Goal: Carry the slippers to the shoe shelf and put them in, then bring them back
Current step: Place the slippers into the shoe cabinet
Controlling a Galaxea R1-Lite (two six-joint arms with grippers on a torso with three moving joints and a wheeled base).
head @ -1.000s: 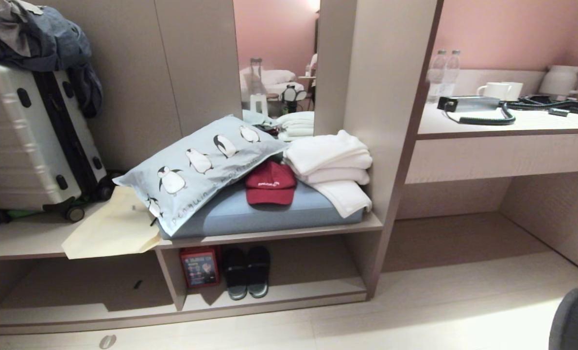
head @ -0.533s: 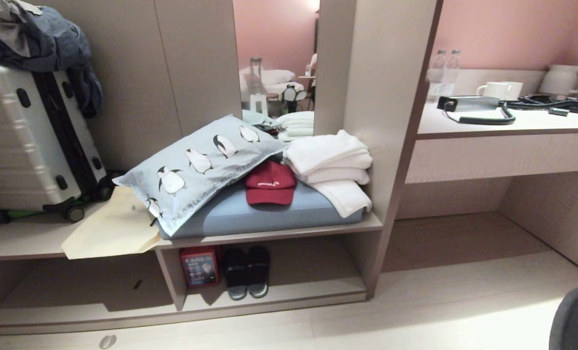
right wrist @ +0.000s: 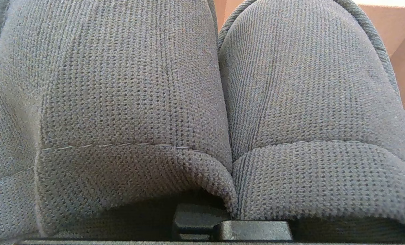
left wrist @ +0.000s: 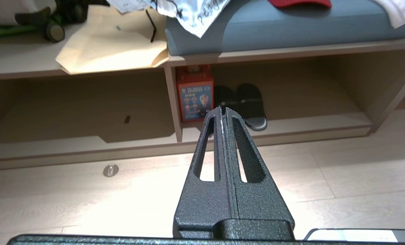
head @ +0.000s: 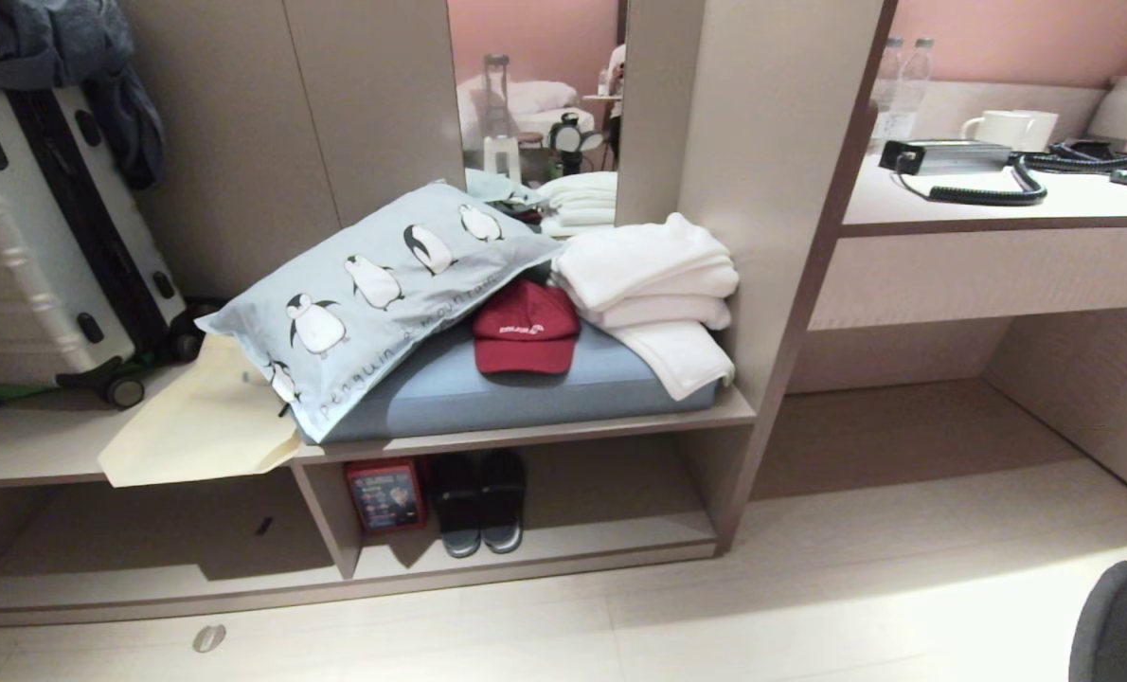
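Observation:
The slippers [right wrist: 202, 102], a grey knit pair, fill the right wrist view side by side. My right gripper is shut on them; its fingers are hidden beneath them and only its base [right wrist: 229, 229] shows. One grey edge of the slippers [head: 1122, 620] shows at the bottom right of the head view. The shoe shelf [head: 573, 554] is the low cubby with a pale base board and an upright divider [head: 322, 516], straight ahead. My left gripper [left wrist: 222, 109] is shut and empty, hanging over the floor and pointing at the cubby [left wrist: 308, 122].
A black pair of slides [head: 478, 502] and a red box [head: 385, 494] stand in the cubby next to the divider. Above lie a blue cushion [head: 526, 398], penguin pillow [head: 374, 294], red cap [head: 524, 327] and towels [head: 653, 284]. A suitcase [head: 43, 246] stands left, a desk [head: 999, 204] right.
The whole head view has shifted: shelf, cushion and desk sit higher in the picture and look slightly nearer, so the camera has moved. Nothing on the shelf has moved.

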